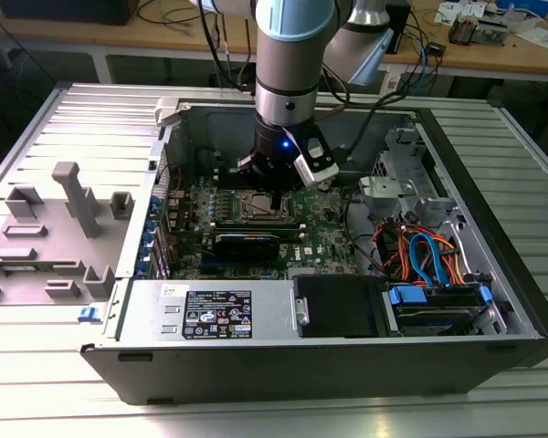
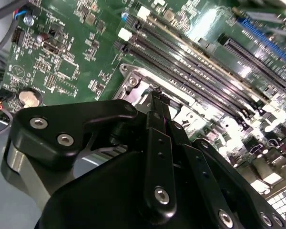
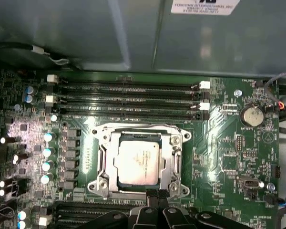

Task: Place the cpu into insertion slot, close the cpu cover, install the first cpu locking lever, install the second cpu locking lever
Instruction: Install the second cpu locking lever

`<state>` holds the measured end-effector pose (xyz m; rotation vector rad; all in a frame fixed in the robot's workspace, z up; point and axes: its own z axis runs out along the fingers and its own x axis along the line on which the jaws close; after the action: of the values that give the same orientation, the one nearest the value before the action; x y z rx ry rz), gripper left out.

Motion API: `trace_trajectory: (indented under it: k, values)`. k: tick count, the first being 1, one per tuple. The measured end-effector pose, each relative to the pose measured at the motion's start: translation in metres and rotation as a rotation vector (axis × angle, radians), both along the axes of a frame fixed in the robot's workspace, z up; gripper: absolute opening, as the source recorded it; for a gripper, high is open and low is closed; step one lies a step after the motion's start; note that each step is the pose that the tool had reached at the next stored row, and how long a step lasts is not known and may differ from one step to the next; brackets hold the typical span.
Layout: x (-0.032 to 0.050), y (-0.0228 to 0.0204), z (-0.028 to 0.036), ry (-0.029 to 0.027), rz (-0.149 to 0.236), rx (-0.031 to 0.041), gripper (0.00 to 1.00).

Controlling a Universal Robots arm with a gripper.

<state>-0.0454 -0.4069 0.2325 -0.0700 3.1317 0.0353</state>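
Gripper [image 3: 153,194] pinched shut and empty at the edge of the insertion slot [image 3: 139,160], cpu [image 3: 139,161] seated inside under the lowered cpu cover [image 3: 175,160]: risk of fingertips skidding off the frame onto nearby memory slots [image 3: 128,93].

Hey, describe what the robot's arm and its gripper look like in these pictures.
In the exterior view the arm is a thick silver-grey cylinder with a light blue joint cap, a black wrist section with a small blue light, and a white-cased module clipped beside it. The gripper is matte black, with slim linkage fingers joined by shiny silver screws in both wrist views.
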Motion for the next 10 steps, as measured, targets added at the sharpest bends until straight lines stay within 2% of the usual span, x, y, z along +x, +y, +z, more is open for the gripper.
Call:
trace_trajectory:
  k: [3,10]
  values:
    - [0.0,-0.0036,0.0,0.0,0.0,0.0001,0.11]
    - [0.0,-0.004,0.0,-0.0001,0.0,0.0001,0.11]
